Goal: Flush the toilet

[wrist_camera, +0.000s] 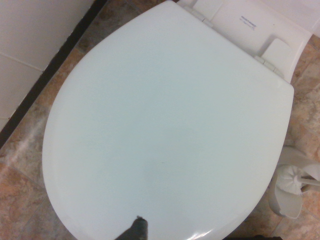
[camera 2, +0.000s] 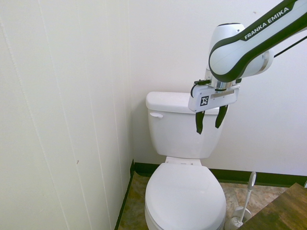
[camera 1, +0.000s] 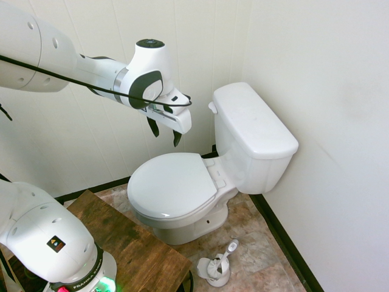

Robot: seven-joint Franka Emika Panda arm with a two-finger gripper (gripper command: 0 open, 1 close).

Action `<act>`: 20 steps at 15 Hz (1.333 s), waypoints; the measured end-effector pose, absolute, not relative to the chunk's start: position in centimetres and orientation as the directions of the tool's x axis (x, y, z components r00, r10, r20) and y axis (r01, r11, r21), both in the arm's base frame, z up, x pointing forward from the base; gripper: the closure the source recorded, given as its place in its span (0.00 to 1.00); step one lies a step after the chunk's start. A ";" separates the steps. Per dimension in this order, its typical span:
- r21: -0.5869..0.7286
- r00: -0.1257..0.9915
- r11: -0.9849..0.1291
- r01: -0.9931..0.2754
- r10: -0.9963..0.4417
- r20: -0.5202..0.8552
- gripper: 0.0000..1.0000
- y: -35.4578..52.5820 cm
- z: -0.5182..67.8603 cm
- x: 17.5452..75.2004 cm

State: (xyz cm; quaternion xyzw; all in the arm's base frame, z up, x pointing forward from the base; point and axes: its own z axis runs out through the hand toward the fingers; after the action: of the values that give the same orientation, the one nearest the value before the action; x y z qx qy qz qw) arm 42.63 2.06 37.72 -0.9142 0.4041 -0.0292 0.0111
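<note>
White panelled walls (camera 1: 91,152), dark baseboard (camera 1: 285,237), mottled brown stone-look floor (camera 1: 255,243), dark wooden table (camera 1: 134,243) in one corner

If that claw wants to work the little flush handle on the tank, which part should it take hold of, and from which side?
Probably the free end of the flush lever, which juts from the tank's front near its upper corner on the wall side. Coming from above and in front seems best, since the wall crowds that side. The gripper hangs open, pointing down over the closed seat lid, holding nothing.
</note>
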 end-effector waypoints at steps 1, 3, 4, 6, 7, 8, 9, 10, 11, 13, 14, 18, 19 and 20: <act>-0.043 0.672 -0.673 -0.738 -0.739 0.044 0.00 2.1 37.7 42.7; -0.038 0.670 -0.671 -0.740 -0.741 0.038 0.00 2.3 37.4 42.9; -0.036 0.665 -0.666 -0.745 -0.746 0.036 0.00 2.7 37.1 43.3; -0.057 0.638 -0.640 -0.766 -0.768 0.047 0.00 4.0 37.0 45.0; -0.074 0.619 -0.621 -0.780 -0.784 0.053 0.00 4.7 37.0 46.2; -0.088 0.600 -0.602 -0.793 -0.798 0.056 0.00 5.5 37.0 47.4; -0.103 0.583 -0.586 -0.804 -0.810 0.059 0.00 6.2 36.9 48.7; -0.112 0.568 -0.572 -0.812 -0.820 0.066 0.00 6.9 36.8 49.9; -0.122 0.552 -0.557 -0.822 -0.831 0.076 0.00 7.4 36.6 51.2; -0.148 0.518 -0.526 -0.837 -0.850 0.095 0.00 8.2 36.4 53.8; -0.158 0.500 -0.510 -0.845 -0.860 0.103 0.00 8.5 36.3 55.2; -0.195 0.428 -0.444 -0.875 -0.896 0.116 1.00 9.1 35.3 60.7; -0.207 0.416 -0.432 -0.878 -0.902 0.121 1.00 9.2 35.0 61.9; -0.212 0.402 -0.421 -0.882 -0.907 0.128 1.00 9.2 34.7 62.9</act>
State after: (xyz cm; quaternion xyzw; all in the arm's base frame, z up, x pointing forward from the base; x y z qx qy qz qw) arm 62.94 9.21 34.67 -0.8355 0.5351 -0.1120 0.0552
